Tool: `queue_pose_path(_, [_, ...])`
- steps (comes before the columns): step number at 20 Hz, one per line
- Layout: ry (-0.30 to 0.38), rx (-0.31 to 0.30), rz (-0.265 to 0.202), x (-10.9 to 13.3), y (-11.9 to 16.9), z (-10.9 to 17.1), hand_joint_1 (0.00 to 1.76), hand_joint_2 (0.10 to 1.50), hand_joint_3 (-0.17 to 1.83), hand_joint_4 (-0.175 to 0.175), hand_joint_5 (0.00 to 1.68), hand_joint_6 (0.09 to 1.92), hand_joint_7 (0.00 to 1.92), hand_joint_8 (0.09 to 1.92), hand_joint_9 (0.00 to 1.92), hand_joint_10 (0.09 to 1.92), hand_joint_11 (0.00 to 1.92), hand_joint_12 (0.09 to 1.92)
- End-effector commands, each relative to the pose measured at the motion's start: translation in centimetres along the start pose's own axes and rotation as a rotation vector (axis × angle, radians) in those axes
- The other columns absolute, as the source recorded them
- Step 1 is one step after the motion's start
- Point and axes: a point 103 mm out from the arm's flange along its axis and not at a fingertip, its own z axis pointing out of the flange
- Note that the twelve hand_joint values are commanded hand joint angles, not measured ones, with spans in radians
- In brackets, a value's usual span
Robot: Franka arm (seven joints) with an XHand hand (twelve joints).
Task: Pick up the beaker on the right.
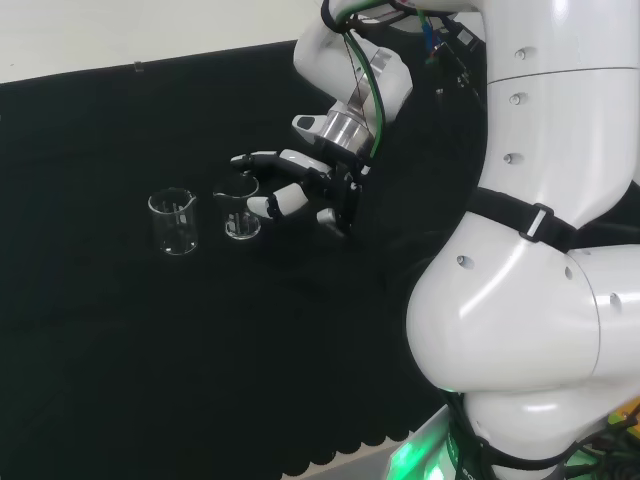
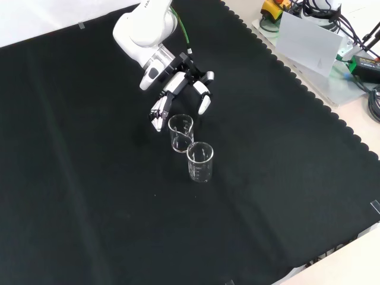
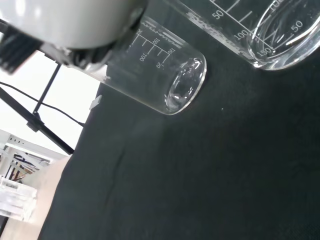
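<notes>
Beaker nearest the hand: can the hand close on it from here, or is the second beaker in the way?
Probably yes. The hand is open beside the nearer beaker, fingers straddling it; the other beaker stands on its far side, off the approach.

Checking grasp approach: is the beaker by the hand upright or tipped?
Upright. The beaker stands on its base with the rim up, next to the second beaker; the hand reaches toward it with fingers spread.

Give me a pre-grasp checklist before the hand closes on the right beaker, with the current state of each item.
1. Target beaker upright on the cloth: ok.
2. Hand open, fingers spread around the target: ok.
3. Fingers and thumb on opposite sides of its wall: cannot tell.
4. Gap to the other beaker in the head view: ok.
5. Both beakers empty: ok.
6. Contact with the glass already made: cannot tell.
</notes>
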Motion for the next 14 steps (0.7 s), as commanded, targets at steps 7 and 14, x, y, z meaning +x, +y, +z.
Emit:
queue_pose_path(7, [0.064,-0.048,-0.025,0.56,0.04,-0.03,1.00,0.36,1.29,-0.091,0.30,0.09,0.17,0.63,0.22,0.65,0.00,1.08])
queue_pose_path(14, [0.079,-0.031,-0.035,0.72,0.10,0.50,1.02,0.36,1.33,-0.105,0.30,0.09,0.20,0.76,0.28,0.70,0.00,1.09])
